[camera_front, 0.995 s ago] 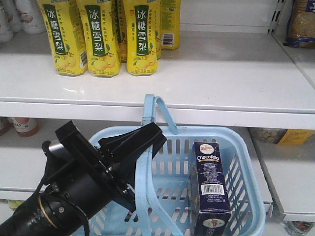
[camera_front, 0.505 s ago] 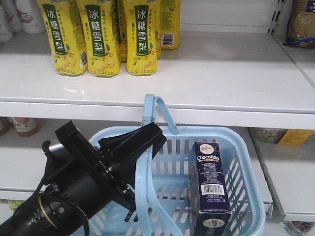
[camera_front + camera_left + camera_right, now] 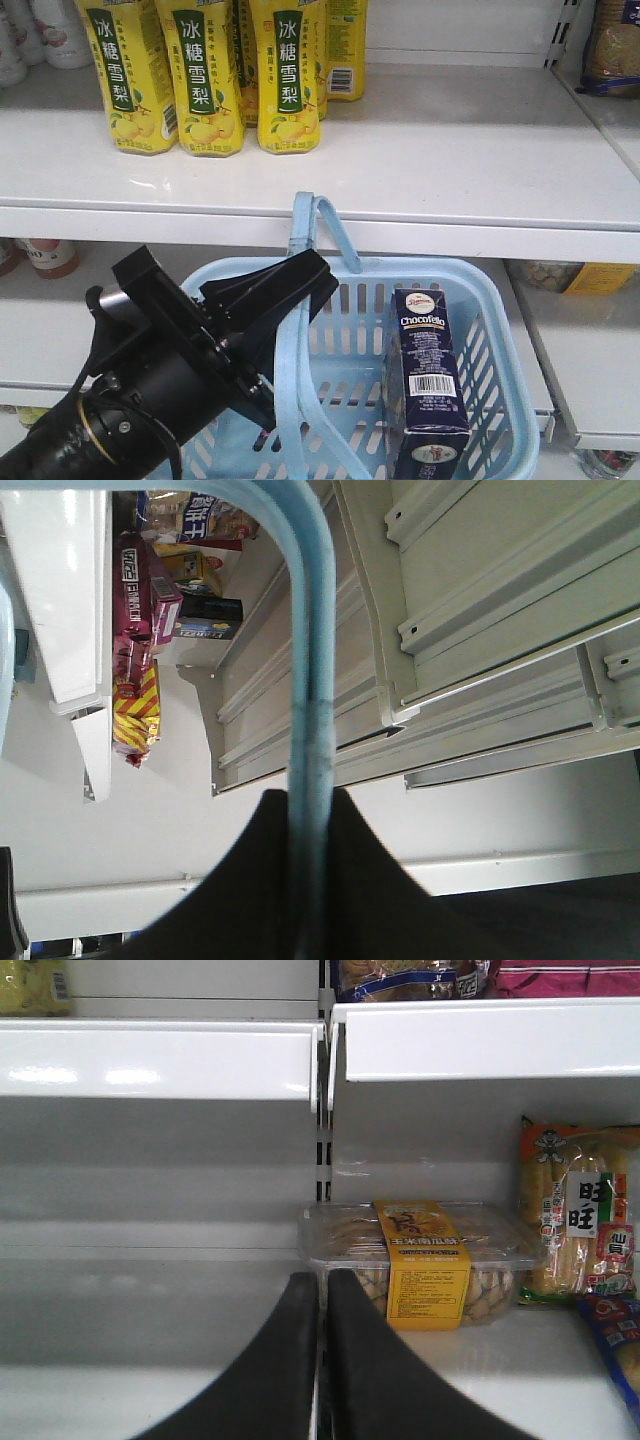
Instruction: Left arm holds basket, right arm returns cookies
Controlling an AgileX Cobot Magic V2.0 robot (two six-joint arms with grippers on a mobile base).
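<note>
Front-facing view had your left gripper (image 3: 300,285) clamped on the near hoop handle (image 3: 290,370) of the basket (image 3: 430,267), and the left wrist view agreed: black fingers closed tight on either side of that pale blue handle (image 3: 305,630). The basket hung in front of the white shelf (image 3: 450,150), below the yellow bottles (image 3: 205,80).

The cookies (image 3: 428,370) stood upright inside the basket, on its right side, close to the right wall, with the barcode face turned to the camera.

Your right gripper (image 3: 322,1278) did not show in the front view at all. Its wrist camera looked at a lower shelf and a clear snack tub (image 3: 420,1260), with the fingers pressed together and nothing between them. So you were well away from the box, and those fingers had to part before any grasp.

I judged the box light and stiff, though cardboard dents under a hard squeeze, and the printed faces looked smooth enough to slip. Your best hold looked like the upper part, across two opposite faces, with gentle pressure.
</note>
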